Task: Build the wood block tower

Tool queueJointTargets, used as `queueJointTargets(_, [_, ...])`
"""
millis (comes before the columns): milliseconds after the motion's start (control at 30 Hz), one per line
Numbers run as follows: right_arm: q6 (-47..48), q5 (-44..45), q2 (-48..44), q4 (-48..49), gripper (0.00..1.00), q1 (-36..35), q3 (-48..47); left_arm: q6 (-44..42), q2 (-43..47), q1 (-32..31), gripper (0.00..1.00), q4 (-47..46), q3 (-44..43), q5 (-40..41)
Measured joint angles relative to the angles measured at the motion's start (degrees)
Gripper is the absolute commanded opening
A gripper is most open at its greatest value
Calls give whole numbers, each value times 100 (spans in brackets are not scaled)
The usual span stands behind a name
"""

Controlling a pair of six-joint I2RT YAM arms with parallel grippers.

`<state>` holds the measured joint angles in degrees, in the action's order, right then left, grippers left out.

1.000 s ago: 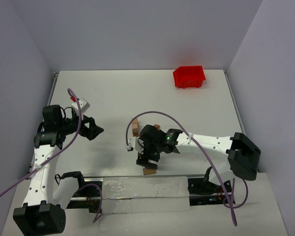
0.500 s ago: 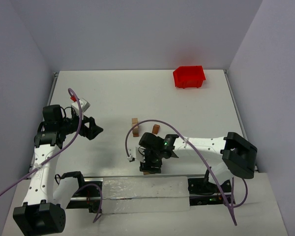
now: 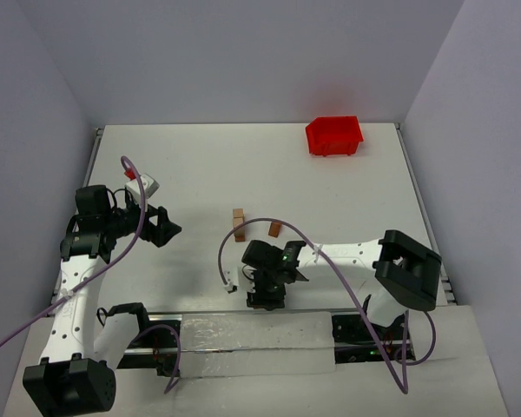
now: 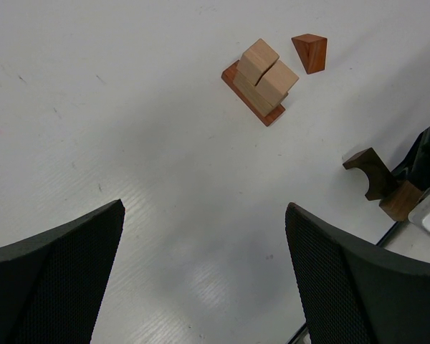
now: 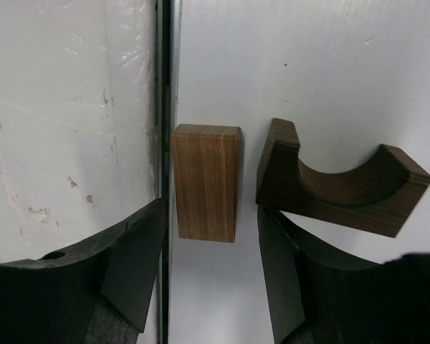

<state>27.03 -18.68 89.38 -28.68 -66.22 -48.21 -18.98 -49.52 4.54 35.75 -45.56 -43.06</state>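
Two dark wood pieces, a bar [image 5: 206, 183] and an arch block [image 5: 340, 188], lie side by side at the near edge of the bench [image 3: 243, 165]. My right tool [image 5: 211, 213] straddles the bar, jaws parted, gripping nothing yet. I judge this the pickup; next I must close squarely, lift, and carry to the tower [image 3: 239, 224] farther back. My left tool [image 4: 204, 209] hovers wide open, empty.

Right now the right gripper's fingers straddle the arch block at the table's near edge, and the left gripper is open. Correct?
Not quite. The right wrist view shows the right gripper straddling the plain rectangular bar, not the arch block, which lies just outside one finger. The rest holds: near edge, left gripper open.
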Motion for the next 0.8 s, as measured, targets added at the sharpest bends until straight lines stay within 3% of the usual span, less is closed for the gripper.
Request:
queueJointTargets(100, [97,32,42,37,50,-107,0,-22,0,0,99,-2,0,29])
queueJointTargets(367, [255,96,62,149,1,-225,0,-32,1,0,99,-76,29,77])
queueJointTargets(667, [-203,-141,-1306,-496,0,-195,-202,267,34,0,99,-342,77,59])
queueJointTargets(800, [-929,-1313,-1602,-685,0,928,-978,596,331,-1,99,-693,117,-238])
